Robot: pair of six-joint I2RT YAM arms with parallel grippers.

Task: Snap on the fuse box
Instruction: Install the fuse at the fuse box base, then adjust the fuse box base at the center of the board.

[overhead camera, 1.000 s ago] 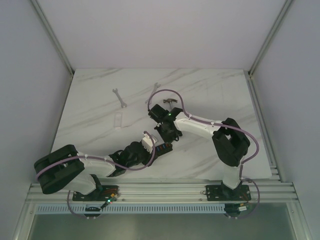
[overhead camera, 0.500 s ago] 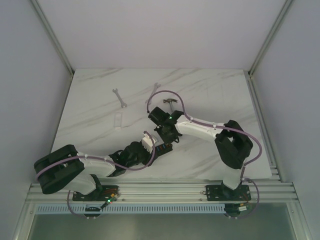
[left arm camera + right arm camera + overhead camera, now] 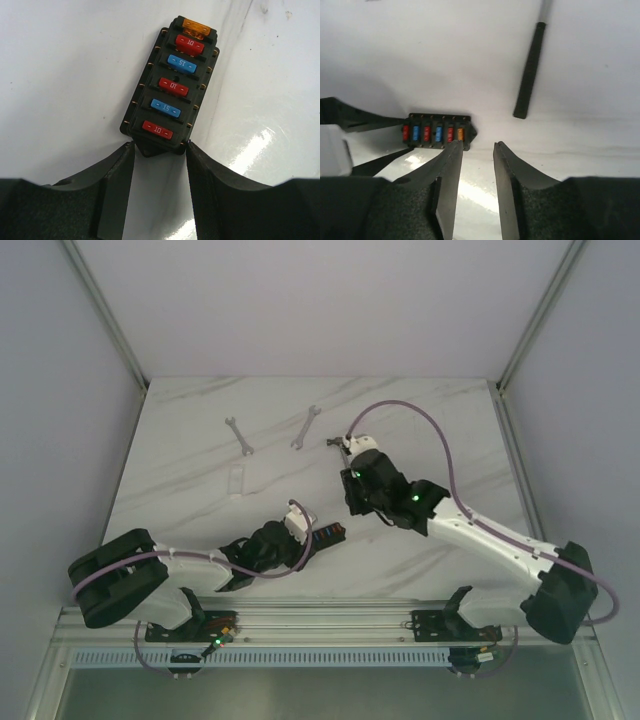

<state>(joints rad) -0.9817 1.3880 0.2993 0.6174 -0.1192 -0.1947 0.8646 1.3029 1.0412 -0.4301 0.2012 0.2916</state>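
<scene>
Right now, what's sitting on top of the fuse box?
Six fuses sit in a row on the fuse box: orange, red, blue, red, blue, red. Nothing covers them. Its underside is hidden.

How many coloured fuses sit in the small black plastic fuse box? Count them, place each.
6, in one row on the black plastic fuse box: orange fuse at the far end, then red, blue, red, blue, and red nearest the left gripper. None seems hidden.

hammer (image 3: 529,70): head cut off at top edge | fuse box (image 3: 170,85): near end partly hidden between left gripper (image 3: 160,146) fingers
</scene>
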